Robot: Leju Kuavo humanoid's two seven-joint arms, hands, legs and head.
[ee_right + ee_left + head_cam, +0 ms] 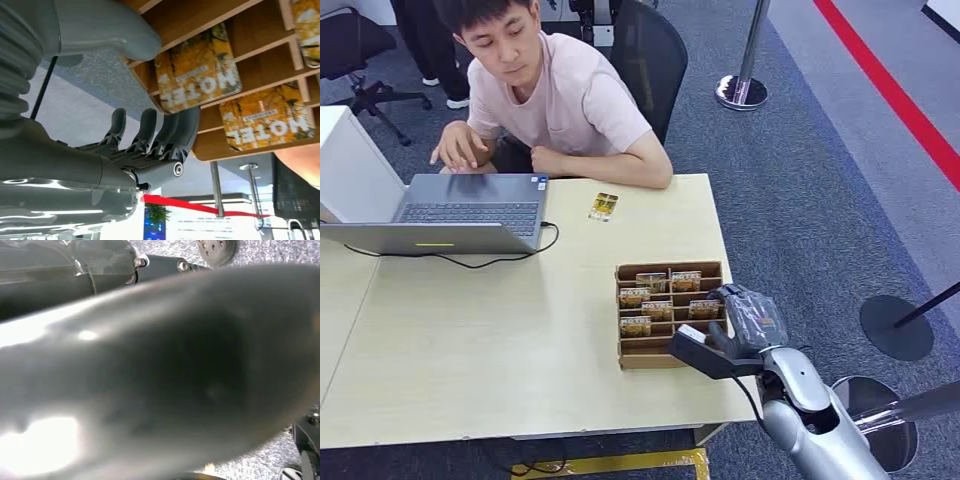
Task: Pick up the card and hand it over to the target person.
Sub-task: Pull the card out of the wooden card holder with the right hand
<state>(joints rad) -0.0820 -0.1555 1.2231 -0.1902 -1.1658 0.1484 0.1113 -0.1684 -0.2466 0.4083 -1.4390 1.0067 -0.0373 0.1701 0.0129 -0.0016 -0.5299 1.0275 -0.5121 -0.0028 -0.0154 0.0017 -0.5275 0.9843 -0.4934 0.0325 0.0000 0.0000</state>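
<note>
A laptop (463,212) sits open at the desk's (509,340) left, a person (554,95) leaning in behind it. One card (603,206) lies loose on the desk before the person. Right of centre, a wooden box (671,316) holds more cards (198,67) in slots. The right robot hand (743,325) hovers at the box's right edge, fingers (166,132) curled beside a card, holding nothing. I cannot tell the left robot hand's state.

Grey-blue carpet (803,180) underfoot, crossed by a red stripe (893,95) at far right. Pale wooden table (509,340) in front. Black office chairs (652,50) behind. Chrome stanchion bases (741,92) standing on the carpet, well apart.
</note>
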